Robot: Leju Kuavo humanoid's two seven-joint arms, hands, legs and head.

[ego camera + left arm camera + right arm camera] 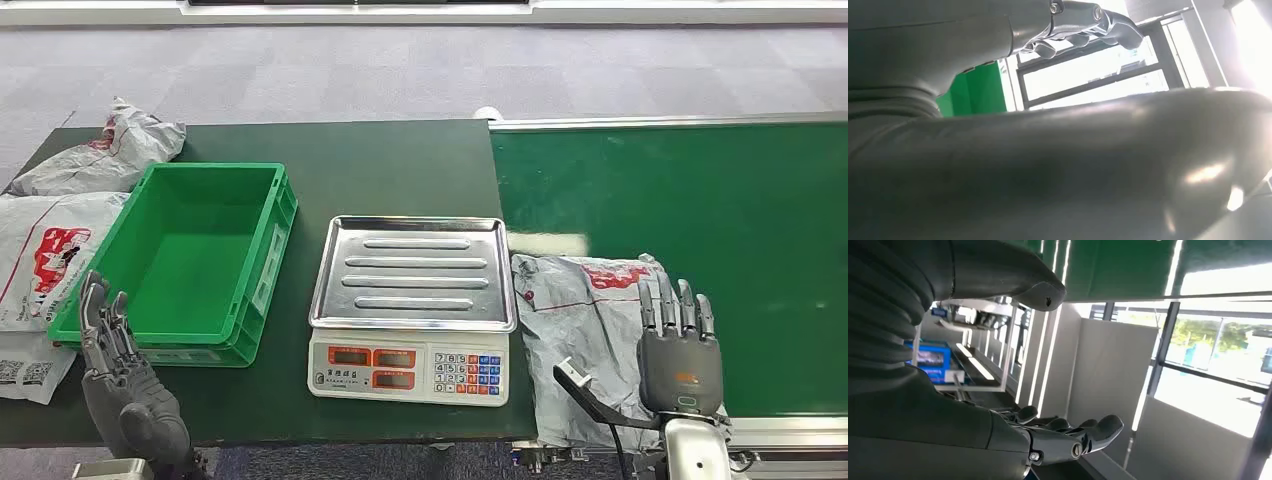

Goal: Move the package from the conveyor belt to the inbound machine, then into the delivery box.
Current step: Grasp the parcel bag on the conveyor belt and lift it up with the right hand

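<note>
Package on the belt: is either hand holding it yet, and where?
No. The right hand lies flat, fingers extended, over the package edge without gripping. The left hand is open beside the green crate.

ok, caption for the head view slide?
Right robot hand open over grey package on conveyor belt, beside empty scale and green crate.

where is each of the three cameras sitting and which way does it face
Head view: high on the body, facing down at the scale, green crate and package; left robot hand and right robot hand both show.
Left wrist view: behind the left robot hand, facing windows past a crate corner.
Right wrist view: behind the right robot hand, facing windows.
Shared: head and left wrist views both show the crate.
</note>
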